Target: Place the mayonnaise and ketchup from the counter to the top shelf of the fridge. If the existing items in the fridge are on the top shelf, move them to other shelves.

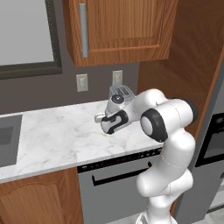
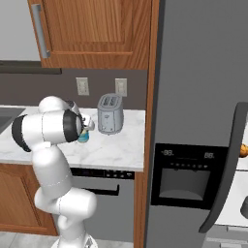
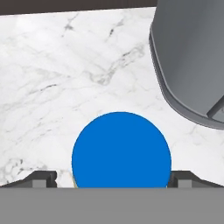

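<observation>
I look straight down on the mayonnaise [image 3: 121, 151], whose round top looks blue; it stands on the white marble counter [image 3: 65, 78]. My gripper [image 3: 113, 177] is open, one fingertip on each side of the jar and neither touching it. From the right base view a sliver of the jar [image 2: 84, 137] peeks out beside my arm, below the gripper [image 2: 87, 127]. In the left base view the gripper [image 1: 107, 127] points down at the counter [image 1: 52, 131] and hides the jar. The ketchup is out of view. The grey fridge [image 2: 193, 97] stands to the right, with an orange fruit [image 2: 243, 151] and a grey jar [image 2: 244, 207] inside.
A grey toaster [image 2: 110, 114] stands on the counter close behind the jar, also seen as the toaster [image 3: 192, 61] and the toaster [image 1: 120, 92]. A sink [image 1: 6, 140] lies at the far left. Wooden wall cabinets [image 1: 118, 26] hang above. The fridge's dark door handle [image 2: 227, 169] juts out at the right.
</observation>
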You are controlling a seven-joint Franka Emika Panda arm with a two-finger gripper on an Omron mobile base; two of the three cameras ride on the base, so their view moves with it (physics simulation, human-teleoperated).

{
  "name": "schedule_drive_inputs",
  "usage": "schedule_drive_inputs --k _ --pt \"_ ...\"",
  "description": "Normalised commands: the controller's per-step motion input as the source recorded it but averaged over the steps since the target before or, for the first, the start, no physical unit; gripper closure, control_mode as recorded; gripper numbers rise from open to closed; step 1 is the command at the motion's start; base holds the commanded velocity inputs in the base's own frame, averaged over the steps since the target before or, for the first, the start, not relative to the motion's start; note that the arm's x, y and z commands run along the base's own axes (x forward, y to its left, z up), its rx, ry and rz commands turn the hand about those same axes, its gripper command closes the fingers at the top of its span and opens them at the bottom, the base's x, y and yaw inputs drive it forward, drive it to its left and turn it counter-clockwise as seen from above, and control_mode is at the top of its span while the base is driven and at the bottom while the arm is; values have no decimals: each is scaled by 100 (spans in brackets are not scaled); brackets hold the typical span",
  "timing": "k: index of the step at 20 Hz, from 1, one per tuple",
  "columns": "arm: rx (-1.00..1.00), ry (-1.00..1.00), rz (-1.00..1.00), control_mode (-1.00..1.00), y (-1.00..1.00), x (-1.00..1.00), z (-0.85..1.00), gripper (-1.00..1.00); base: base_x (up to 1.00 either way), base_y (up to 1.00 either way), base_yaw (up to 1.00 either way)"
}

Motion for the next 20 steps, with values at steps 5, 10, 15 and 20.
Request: schedule_drive_inputs --k 5,10,15,20 --pt "0 -3 0 -100 6 5 -4 -100 0 0 0" --pt "0 -4 0 -100 1 6 0 -100 0 0 0" --pt "0 -1 0 -100 0 1 0 100 0 0 0" --pt "0 0 0 -100 0 0 0 100 0 0 0"
